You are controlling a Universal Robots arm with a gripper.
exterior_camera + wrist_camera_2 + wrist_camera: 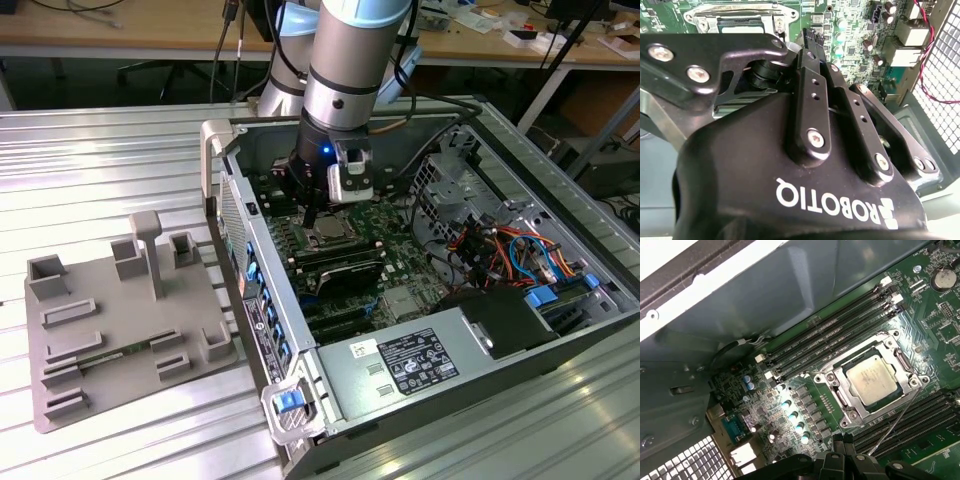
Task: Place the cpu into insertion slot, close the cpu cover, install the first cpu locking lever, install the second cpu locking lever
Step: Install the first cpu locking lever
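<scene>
A ribbed metal bench point(110, 130) is seen in the exterior view, with desks and cables in the room behind it. On the bench lies an open computer case point(255, 290), with a grey fixture point(120, 310) beside it on the exterior view's left.

The arm is lowered into the case, and the hand point(314, 218) is held just over the green board point(790, 405), close beside the slot point(851, 416).

In the first wrist view the cpu point(871, 382) is seen seated in the slot, its pale metal top facing up. The cover point(840, 370) appears to be laid flat around it, the chip showing through the cut-out. So the first two steps are judged done.

A thin wire lever point(896, 420) is seen raised clear of the slot's rim. Its long axis runs from one corner of the slot towards the hand point(842, 440), and its free end lies just beside the fingertips. Whether it is touched cannot be told. The second lever cannot be made out with any certainty.

The hand is drawn narrow. In the second wrist view the hand point(810, 37) is seen with its fingertips brought together, and nothing is seen held between them. The slot lies off to one side of the fingertips, near but apart from them, and long black memory slots point(830, 335) are ranged along its far side.
</scene>
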